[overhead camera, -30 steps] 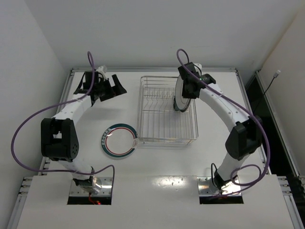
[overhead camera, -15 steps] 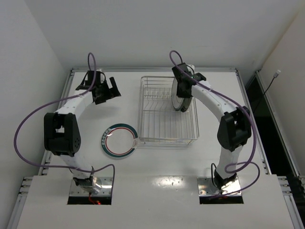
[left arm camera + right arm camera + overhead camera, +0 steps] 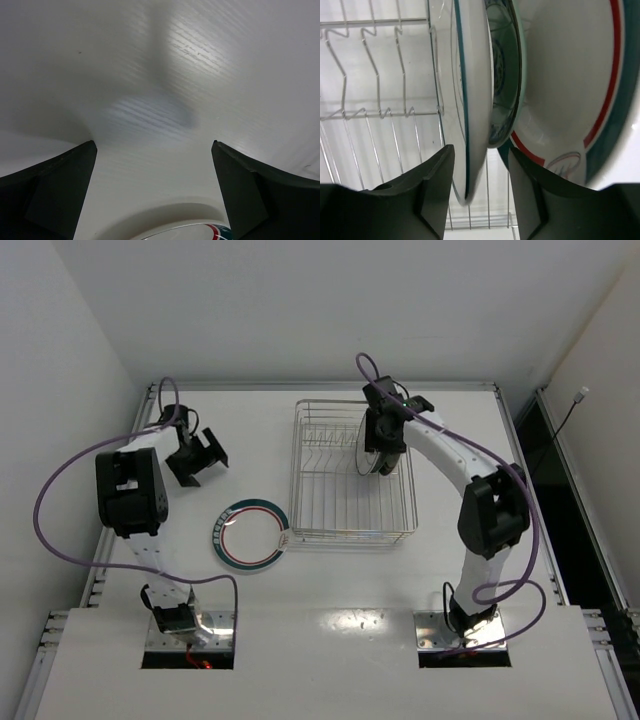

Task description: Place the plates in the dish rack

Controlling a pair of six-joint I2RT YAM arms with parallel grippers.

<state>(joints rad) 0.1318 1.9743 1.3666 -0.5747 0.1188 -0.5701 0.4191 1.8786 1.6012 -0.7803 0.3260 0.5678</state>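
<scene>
The dish rack (image 3: 350,533) stands at the table's middle right. Three plates stand on edge in it: a white teal-rimmed plate (image 3: 475,75), a smaller teal-blue patterned plate (image 3: 504,70) and a white plate with a green rim and red ring (image 3: 570,75). My right gripper (image 3: 481,150) is open and straddles the lower rim of the teal-rimmed plate, with a gap at each finger. From above, that gripper (image 3: 380,445) is over the standing plates (image 3: 368,448). A fourth plate (image 3: 250,533), green-rimmed with a red ring, lies flat left of the rack. My left gripper (image 3: 205,462) hangs open and empty behind it, and its rim (image 3: 200,232) shows just below the fingers.
The rack's upright wire tines (image 3: 380,75) stand free to the left of the loaded plates. White walls close in the table at the back and left. Purple cables loop over both arms.
My right gripper has opened and let go of the teal-rimmed plate, which now stands in the rack. My left arm moved down, left and toward the front, bringing its gripper nearer the flat plate.
</scene>
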